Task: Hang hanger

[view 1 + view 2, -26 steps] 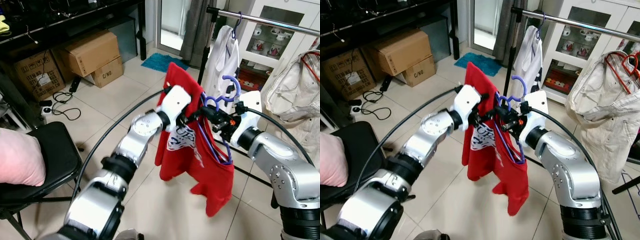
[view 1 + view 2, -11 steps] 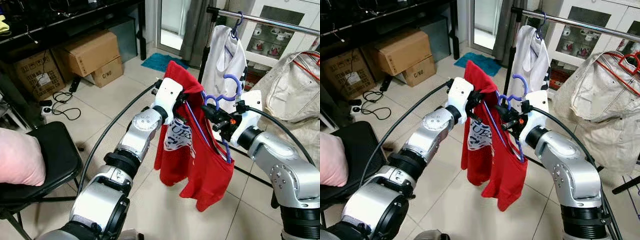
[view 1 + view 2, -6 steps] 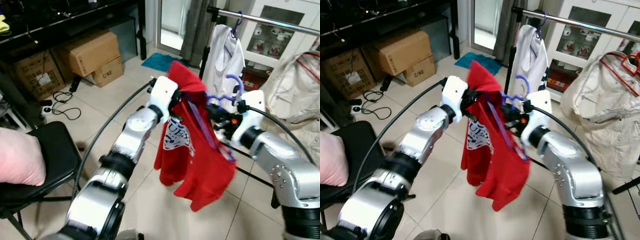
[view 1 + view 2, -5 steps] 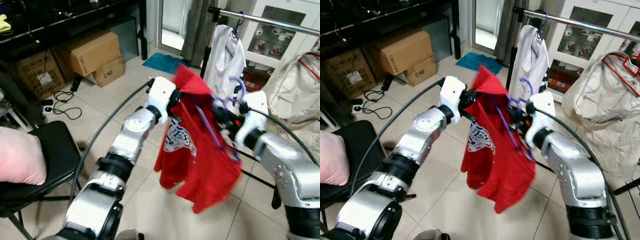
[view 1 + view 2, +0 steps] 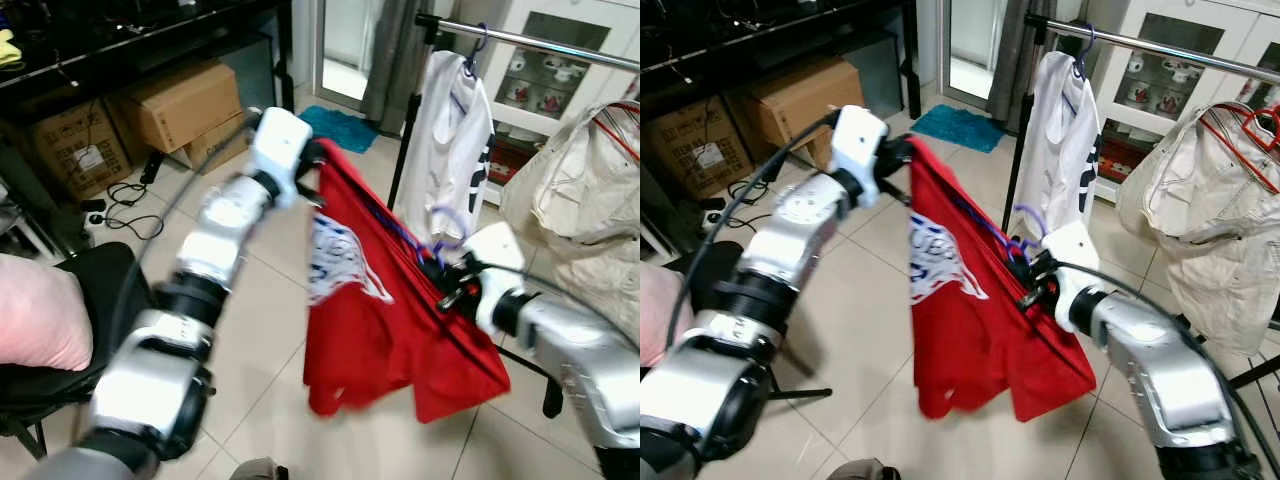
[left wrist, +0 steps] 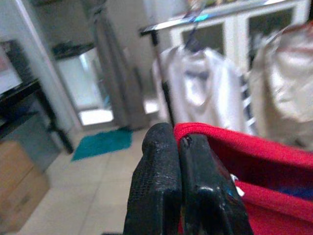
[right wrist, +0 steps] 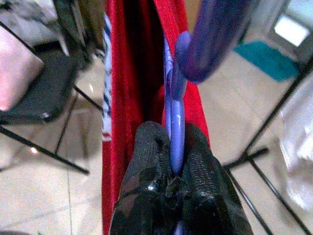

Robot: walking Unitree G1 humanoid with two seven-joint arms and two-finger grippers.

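A red T-shirt (image 5: 385,320) with a white print hangs stretched between the two arms over the tiled floor (image 5: 260,330). The left end effector (image 5: 312,170) pinches its upper corner, raised high; the right end effector (image 5: 440,285) grips a purple hanger (image 5: 440,225) inside the shirt, lower down. Behind, a white garment (image 5: 455,130) hangs from a clothes rail (image 5: 540,42). Cardboard boxes (image 5: 185,105) sit near a black chair (image 5: 70,330).

Red shirt (image 5: 385,320) with a white-and-blue print, purple hanger (image 7: 176,117), black fingers (image 7: 146,196), white garment (image 5: 455,140) at upper right.
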